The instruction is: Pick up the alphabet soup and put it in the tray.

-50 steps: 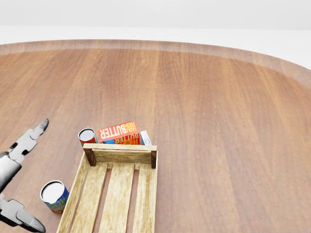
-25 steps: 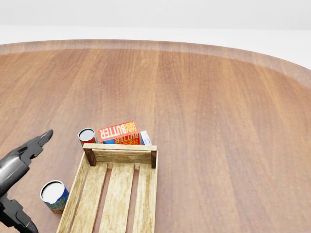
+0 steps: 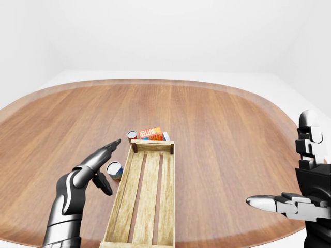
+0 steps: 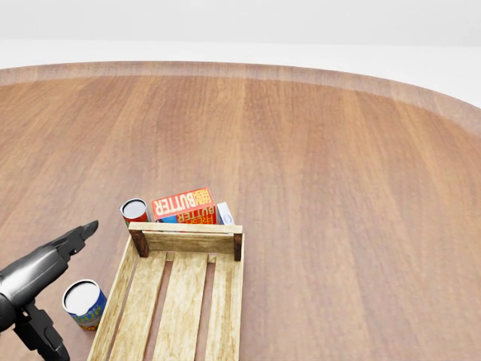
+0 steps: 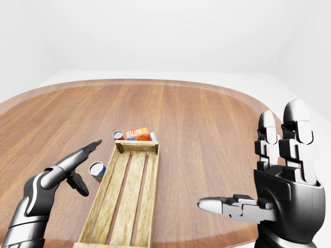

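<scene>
One wooden slatted tray (image 4: 188, 293) lies on the round wooden worktop (image 4: 338, 173), long axis running from the bottom of the head view upward. Two cans are visible. One blue-labelled can with a white top, likely the alphabet soup (image 4: 84, 303) though the label is too small to read, stands upright on the worktop just beside the tray's left rail, outside it. One red can (image 4: 135, 211) stands upright beyond the tray's top-left corner. One butter box (image 4: 185, 204) lies just past the tray's top end rail, next to the red can. The left hand (image 3: 98, 164) hovers near the blue can, to its left in the left-eye view, fingers together, thumb apart and holding nothing. The right hand (image 5: 269, 186) is raised at the right of the right-eye view, well apart from the tray, fingers extended and thumb out, empty.
</scene>
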Controlling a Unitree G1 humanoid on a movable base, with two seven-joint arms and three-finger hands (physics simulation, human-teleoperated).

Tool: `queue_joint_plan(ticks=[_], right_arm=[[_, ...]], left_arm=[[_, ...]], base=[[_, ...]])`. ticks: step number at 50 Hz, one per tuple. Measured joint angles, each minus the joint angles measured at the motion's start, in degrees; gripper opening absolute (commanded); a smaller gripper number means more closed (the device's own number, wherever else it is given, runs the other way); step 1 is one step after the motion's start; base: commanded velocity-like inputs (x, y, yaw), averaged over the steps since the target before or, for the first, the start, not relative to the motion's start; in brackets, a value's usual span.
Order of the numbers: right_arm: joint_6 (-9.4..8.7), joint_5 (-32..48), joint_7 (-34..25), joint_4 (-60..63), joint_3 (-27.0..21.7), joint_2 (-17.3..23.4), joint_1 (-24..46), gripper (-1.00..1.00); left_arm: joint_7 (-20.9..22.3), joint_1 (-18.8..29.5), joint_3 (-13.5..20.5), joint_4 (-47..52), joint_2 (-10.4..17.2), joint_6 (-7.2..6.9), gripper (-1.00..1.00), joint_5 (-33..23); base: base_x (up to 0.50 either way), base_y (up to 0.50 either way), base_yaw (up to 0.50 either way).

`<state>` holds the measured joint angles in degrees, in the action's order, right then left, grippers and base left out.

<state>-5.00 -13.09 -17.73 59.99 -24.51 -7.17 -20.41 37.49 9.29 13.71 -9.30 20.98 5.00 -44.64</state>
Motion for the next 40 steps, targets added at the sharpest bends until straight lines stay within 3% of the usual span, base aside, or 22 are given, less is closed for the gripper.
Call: queue_joint_plan(ticks=[40], right_arm=[[0.00, 0.93, -0.22, 0.00, 1.23, -0.40, -0.20, 1.00]], left_arm=[[-10.57, 7.17, -4.26, -15.02, 2.76, 0.00, 1.00, -7.86]], base=[[0.00, 0.00, 0.00]])
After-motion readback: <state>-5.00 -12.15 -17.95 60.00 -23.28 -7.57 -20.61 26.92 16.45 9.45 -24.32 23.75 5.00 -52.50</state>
